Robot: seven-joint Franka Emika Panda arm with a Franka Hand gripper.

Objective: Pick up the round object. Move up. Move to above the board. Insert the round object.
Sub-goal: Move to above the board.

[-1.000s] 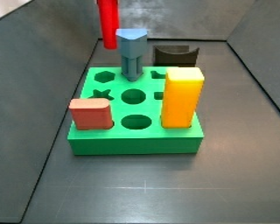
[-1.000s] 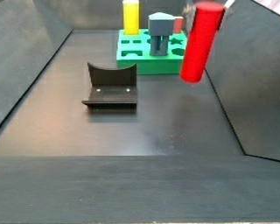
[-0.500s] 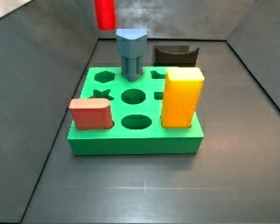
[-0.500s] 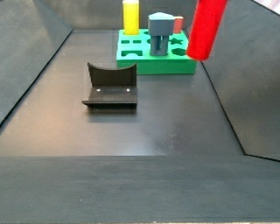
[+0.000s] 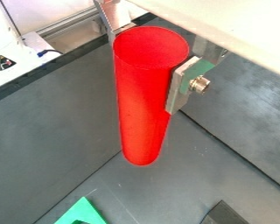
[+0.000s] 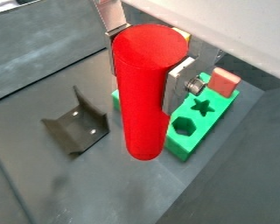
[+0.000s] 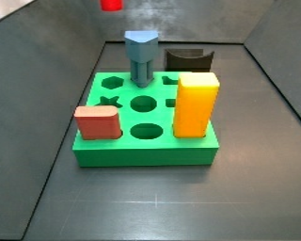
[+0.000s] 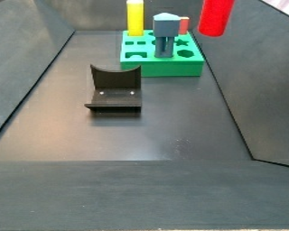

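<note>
Two fingers (image 5: 187,80) of the gripper (image 5: 149,66) clamp the upright round object (image 5: 143,96) aloft.

No legible text, only a warning-triangle label.

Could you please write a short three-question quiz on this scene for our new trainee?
1. True or false: the gripper holds the red peg upright.
2. Which piece stands tallest on the green board? A) yellow block B) reddish-brown block C) a blue ball
3. Fill in: the black fixture stands on the ____, apart from the board.

Key: 1 true; 2 A; 3 floor.
</note>
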